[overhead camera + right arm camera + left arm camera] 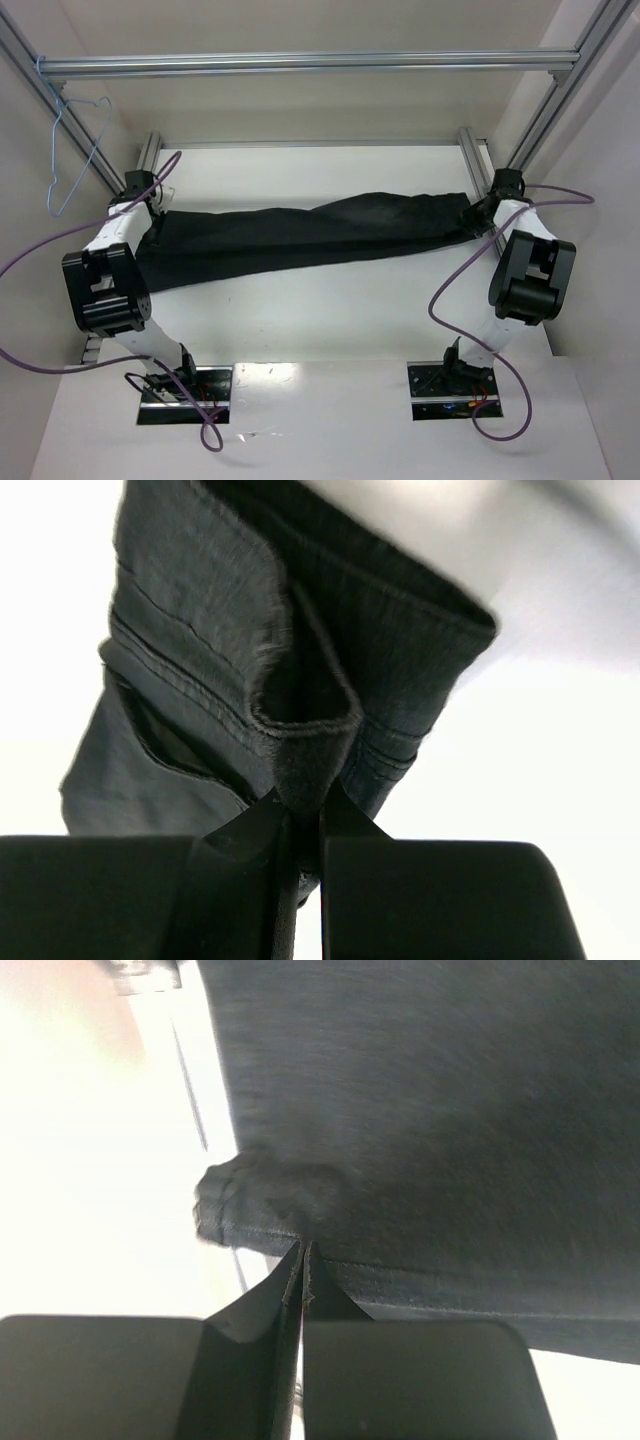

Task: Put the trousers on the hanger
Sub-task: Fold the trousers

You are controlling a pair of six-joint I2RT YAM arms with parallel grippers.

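**Top external view: trousers stretched between both arms, hanger well off to the left**

The black trousers (pixel 310 235) span the table (pixel 330 330) from the left gripper (pixel 152 200) to the right gripper (pixel 476 218), sagging a little in the middle. The light-blue wire hanger (pixel 72 160) dangles from the aluminium frame bar (pixel 300 63) at the far left, well apart from the cloth.

The left wrist view shows the left fingers shut on only a thin sliver of stitched hem beside a bunched corner. In the right wrist view, the right fingers are clamped on a thick fold of a stitched band.

Likely trouble from here:
- The left hold looks shallow. Pulling the cloth taut or swinging it sideways could tug the hem free and drop that end.
- Both grippers are occupied, so nothing can steady the hanger. It hangs loose on the bar and would probably swing or twist when the fabric brushes it.
- The slack middle could catch on the wire or drape unevenly, and soft cloth laid off-centre tends to slide off a thin bar.
- Whether the trousers clear the table fully cannot be told.
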